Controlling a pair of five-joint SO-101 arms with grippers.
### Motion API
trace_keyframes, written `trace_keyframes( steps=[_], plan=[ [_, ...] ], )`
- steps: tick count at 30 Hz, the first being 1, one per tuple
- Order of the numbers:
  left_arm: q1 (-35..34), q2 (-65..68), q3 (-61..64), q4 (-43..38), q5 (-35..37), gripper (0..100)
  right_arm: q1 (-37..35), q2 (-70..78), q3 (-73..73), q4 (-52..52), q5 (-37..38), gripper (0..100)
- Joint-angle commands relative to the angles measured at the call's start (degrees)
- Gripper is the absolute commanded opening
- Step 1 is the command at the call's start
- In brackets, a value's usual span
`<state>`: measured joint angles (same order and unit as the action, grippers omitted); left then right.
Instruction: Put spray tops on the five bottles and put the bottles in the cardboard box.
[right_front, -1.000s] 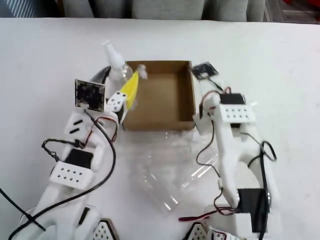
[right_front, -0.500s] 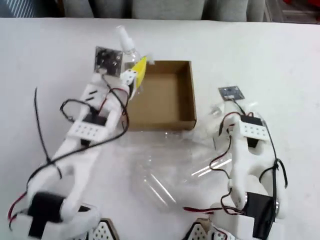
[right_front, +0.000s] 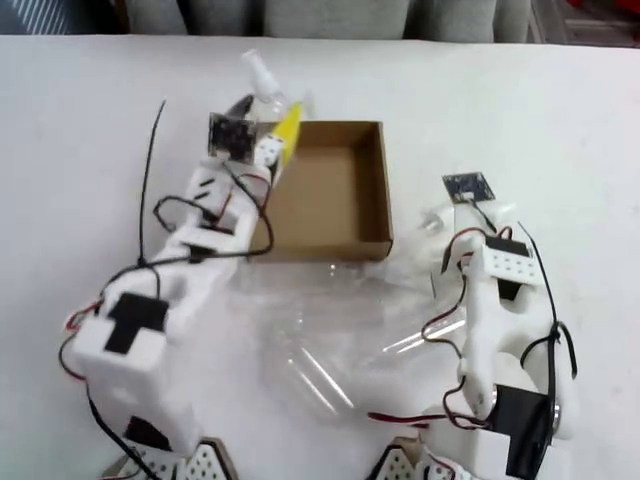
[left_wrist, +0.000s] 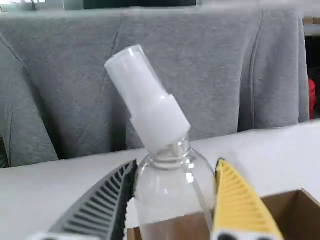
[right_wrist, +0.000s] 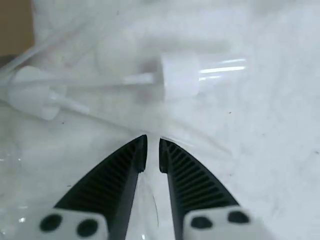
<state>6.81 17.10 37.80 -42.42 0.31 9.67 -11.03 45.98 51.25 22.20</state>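
While the high view has your left gripper (right_front: 263, 118) clenched on the bottle (right_front: 268, 98) above the far left corner of the cardboard box (right_front: 386, 190), which sits mid-tabletop (right_front: 560, 100) toward the far edge, carry it further inward before lowering so the base clears the wall. From the left wrist view the spray top (left_wrist: 147, 105) leans off-axis on the neck, so lower gently and release low; no label or writing can be read. On the right wrist view your right gripper (right_wrist: 152, 145) is closed on nothing, a loose spray top (right_wrist: 181, 75) lying just ahead; no print there either.
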Motion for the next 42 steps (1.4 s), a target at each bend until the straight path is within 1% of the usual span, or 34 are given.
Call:
trace_keyframes(
  steps=[1,8,24,36,39,42],
  plan=[
    [-1.80,4.35,-7.82,-1.76,0.00,12,0.57,-1.54,-0.35,-0.75,0.53,1.8],
    [-2.07,11.30,-13.10,-1.58,-0.09,12,0.57,-1.54,-0.35,-0.75,0.53,1.8],
    [-1.89,16.75,-17.41,-1.58,-0.44,12,0.57,-1.54,-0.26,-0.84,0.53,1.8],
    [-1.10,16.66,-15.65,-1.58,-0.53,13,0.57,-1.54,-0.26,-0.84,0.53,1.8],
    [-0.75,16.48,-14.86,-1.49,-0.53,16,0.57,-1.54,-0.26,-0.84,0.53,1.8],
    [-0.57,16.13,-13.27,-1.32,-0.35,25,0.66,-1.54,-0.26,-0.92,0.53,1.8]
  ],
)
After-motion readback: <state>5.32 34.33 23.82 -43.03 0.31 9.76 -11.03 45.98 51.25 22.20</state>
